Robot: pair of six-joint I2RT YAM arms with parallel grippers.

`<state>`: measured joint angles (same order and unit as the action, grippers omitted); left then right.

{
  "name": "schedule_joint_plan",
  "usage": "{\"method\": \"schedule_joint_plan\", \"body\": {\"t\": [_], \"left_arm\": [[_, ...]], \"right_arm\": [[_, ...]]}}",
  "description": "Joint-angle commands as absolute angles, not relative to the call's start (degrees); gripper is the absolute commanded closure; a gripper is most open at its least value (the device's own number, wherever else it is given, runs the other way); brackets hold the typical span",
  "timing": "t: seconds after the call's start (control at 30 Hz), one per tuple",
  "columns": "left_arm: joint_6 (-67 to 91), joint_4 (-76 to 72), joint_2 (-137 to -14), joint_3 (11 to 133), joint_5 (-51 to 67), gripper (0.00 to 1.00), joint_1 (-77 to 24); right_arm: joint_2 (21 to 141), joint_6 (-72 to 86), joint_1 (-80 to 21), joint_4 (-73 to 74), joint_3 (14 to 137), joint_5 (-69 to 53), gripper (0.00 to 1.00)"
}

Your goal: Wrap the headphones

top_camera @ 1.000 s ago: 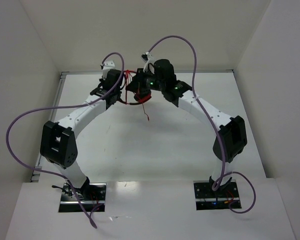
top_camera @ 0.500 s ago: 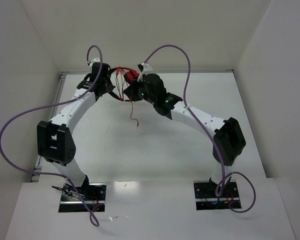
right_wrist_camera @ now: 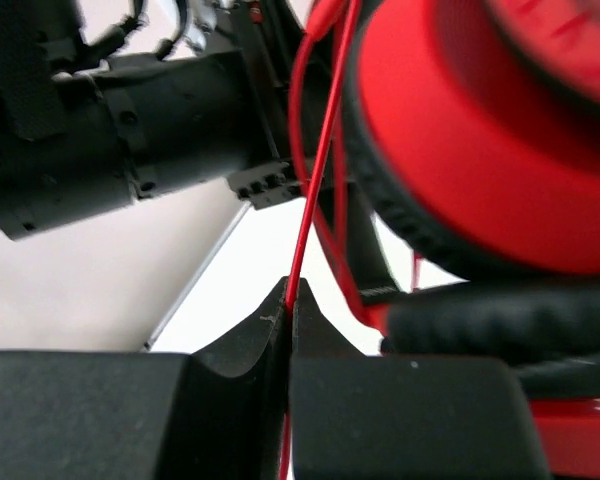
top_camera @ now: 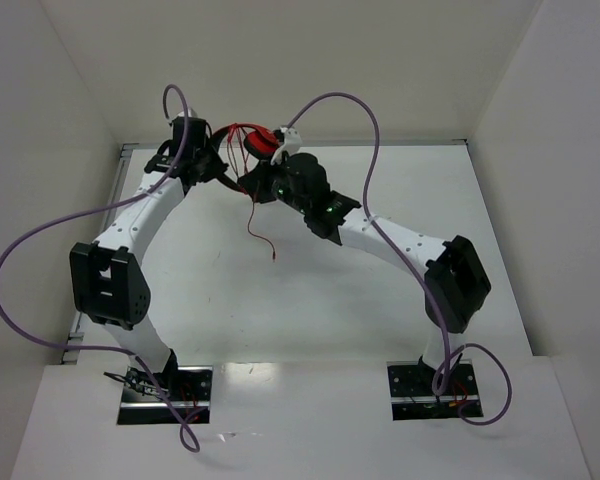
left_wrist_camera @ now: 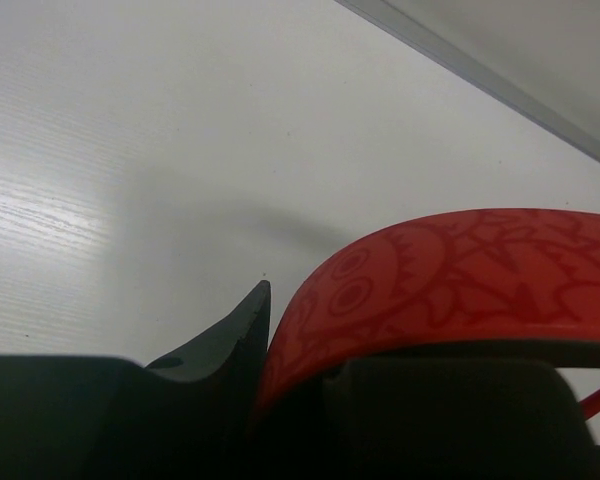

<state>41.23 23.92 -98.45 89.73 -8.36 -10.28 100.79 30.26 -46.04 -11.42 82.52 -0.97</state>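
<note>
The red headphones, patterned band, aloft at the bench's far edge; left gripper clamps the band; right gripper pinches the thin cord.

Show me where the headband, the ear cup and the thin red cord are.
headband (left_wrist_camera: 460,270), left wrist view, on its patterned red outer face.
ear cup (right_wrist_camera: 480,150), right wrist view, on its red side.
cord (right_wrist_camera: 321,150), right wrist view, on the taut stretch.

The headphones sit above the far end of the desk, between both grippers. The left gripper clamps their band from the left. The right gripper, just right and nearer, pinches the cord, which dangles below toward the desk.
</note>
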Motion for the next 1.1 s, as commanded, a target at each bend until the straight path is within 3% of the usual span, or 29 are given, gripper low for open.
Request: {"method": "schedule_joint_plan", "body": {"t": [0.0, 0.13, 0.4, 0.6, 0.97, 1.07], "left_arm": [[53.4, 9.5, -99.1, 94.1, -15.0, 1.00, -5.5], [54.7, 9.5, -99.6, 93.6, -15.0, 1.00, -5.5], [55.8, 9.5, -101.2, 96.3, -13.3, 1.00, -5.5], [56.3, 10.0, -101.2, 99.2, -10.7, 1.00, -5.5], [58.7, 10.7, -102.4, 103.0, -3.0, 1.00, -5.5], [59.2, 10.7, -101.9, 102.4, -2.4, 1.00, -5.5]], "right_arm": [[103.5, 31.6, -50.8, -8.5, 85.2, -9.8, 1.00], [105.3, 32.6, -51.3, -8.0, 86.4, -10.5, 0.94], [105.8, 29.3, -52.5, -8.1, 82.9, -6.4, 0.99], [105.3, 26.5, -53.0, -9.6, 77.8, 1.7, 0.99], [104.8, 26.5, -53.0, -17.8, 68.3, 4.0, 0.99], [103.5, 26.5, -53.0, -19.7, 66.7, 5.7, 0.94]]}}
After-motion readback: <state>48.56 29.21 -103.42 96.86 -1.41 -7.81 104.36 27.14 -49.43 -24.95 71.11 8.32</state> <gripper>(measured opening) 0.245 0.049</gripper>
